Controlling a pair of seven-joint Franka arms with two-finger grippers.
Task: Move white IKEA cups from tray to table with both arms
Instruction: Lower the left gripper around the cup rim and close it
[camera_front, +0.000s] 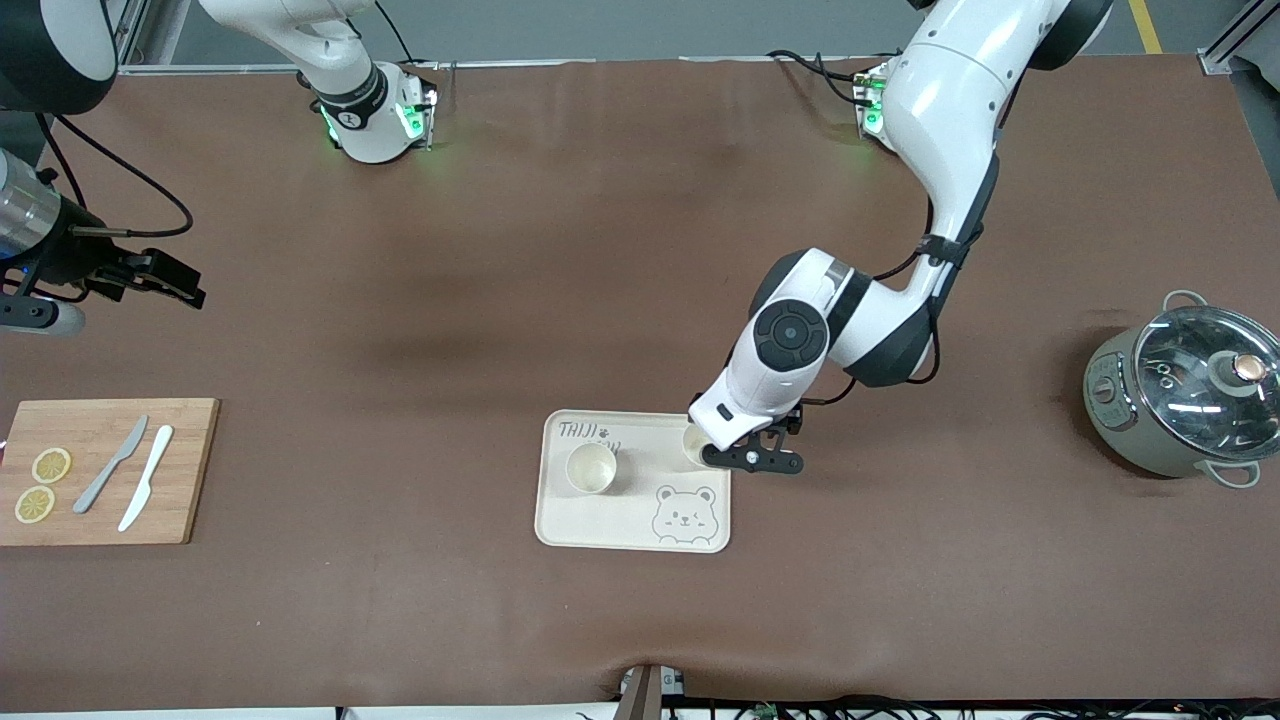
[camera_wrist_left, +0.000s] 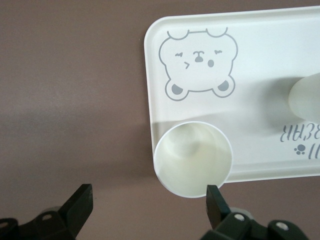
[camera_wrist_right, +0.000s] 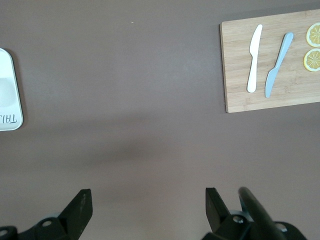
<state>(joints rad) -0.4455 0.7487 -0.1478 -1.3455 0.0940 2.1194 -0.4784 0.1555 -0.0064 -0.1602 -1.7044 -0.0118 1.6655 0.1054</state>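
Two white IKEA cups stand upright on the cream bear tray (camera_front: 640, 525). One cup (camera_front: 590, 468) is near the tray's middle. The other cup (camera_front: 692, 446) (camera_wrist_left: 192, 159) sits at the tray's edge toward the left arm's end, partly hidden by the arm in the front view. My left gripper (camera_front: 752, 460) (camera_wrist_left: 148, 202) hovers open just above and beside that cup, with nothing between its fingers. The first cup shows blurred in the left wrist view (camera_wrist_left: 305, 95). My right gripper (camera_front: 170, 280) (camera_wrist_right: 147, 205) waits open and empty over bare table at the right arm's end.
A bamboo cutting board (camera_front: 180, 500) (camera_wrist_right: 240, 90) with two lemon slices, a grey knife and a white knife lies at the right arm's end. A grey-green pot with a glass lid (camera_front: 1180, 395) stands at the left arm's end.
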